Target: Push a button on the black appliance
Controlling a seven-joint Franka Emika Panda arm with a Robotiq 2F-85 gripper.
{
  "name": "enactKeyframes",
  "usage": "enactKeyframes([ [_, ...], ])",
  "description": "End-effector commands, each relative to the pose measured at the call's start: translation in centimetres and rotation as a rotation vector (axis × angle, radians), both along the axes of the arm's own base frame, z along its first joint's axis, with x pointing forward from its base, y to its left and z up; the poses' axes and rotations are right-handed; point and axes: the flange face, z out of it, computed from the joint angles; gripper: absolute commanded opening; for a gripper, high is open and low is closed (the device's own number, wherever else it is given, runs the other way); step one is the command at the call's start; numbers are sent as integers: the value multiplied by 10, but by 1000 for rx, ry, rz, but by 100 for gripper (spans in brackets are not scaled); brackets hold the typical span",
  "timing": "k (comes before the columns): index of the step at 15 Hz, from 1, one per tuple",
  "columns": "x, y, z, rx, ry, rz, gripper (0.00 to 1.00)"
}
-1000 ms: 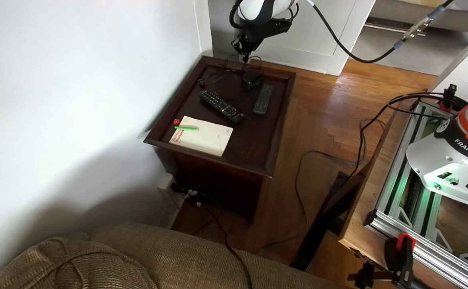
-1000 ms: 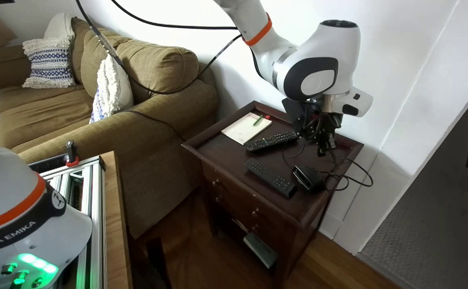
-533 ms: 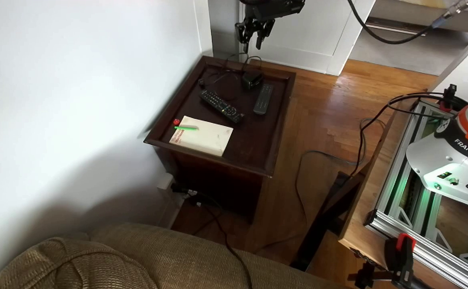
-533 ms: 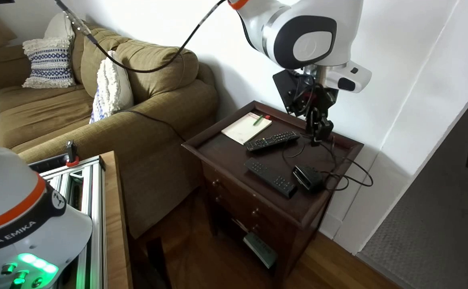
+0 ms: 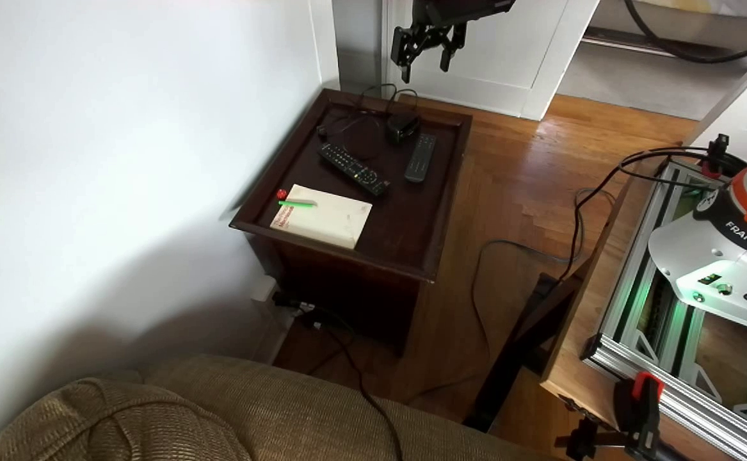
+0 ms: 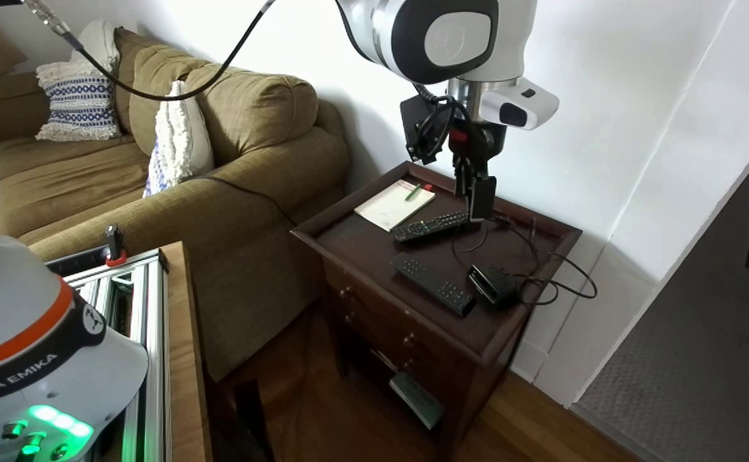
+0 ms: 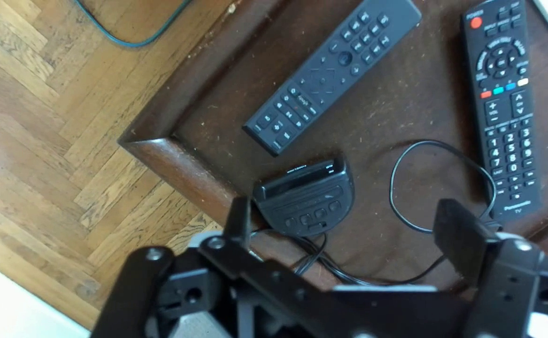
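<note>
The black appliance (image 7: 302, 202), a squat device with a row of small buttons on its sloped face, sits near a corner of the dark wooden side table (image 5: 399, 250). It also shows in both exterior views, as a small black block (image 5: 402, 128) and a dark box (image 6: 495, 285). Above the tabletop hangs my gripper (image 7: 345, 204), its fingers spread wide and nothing between them. In the wrist view the appliance appears just to the right of the left finger (image 7: 238, 216), seen from above. Its buttons are visible, and no finger touches it.
Two slim remotes lie near the appliance, a plain one (image 7: 330, 70) and a Panasonic one (image 7: 508, 155). Thin black cables (image 7: 335, 267) trail behind it. A pale book (image 5: 328, 221) with a green pen (image 5: 296, 204) and a red die (image 5: 281, 194) lies farther along. A raised rim (image 7: 184, 169) borders the tabletop.
My gripper has gone from shut to wide open and risen away from the table. It has shifted rightward in an exterior view. The appliance and remotes have stayed put.
</note>
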Motion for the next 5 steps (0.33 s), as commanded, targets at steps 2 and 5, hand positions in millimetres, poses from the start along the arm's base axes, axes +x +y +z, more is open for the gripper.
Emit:
enactKeyframes([
  [2, -6, 1, 5, -7, 6, 9, 100],
  [5, -10, 2, 6, -8, 8, 12, 100],
])
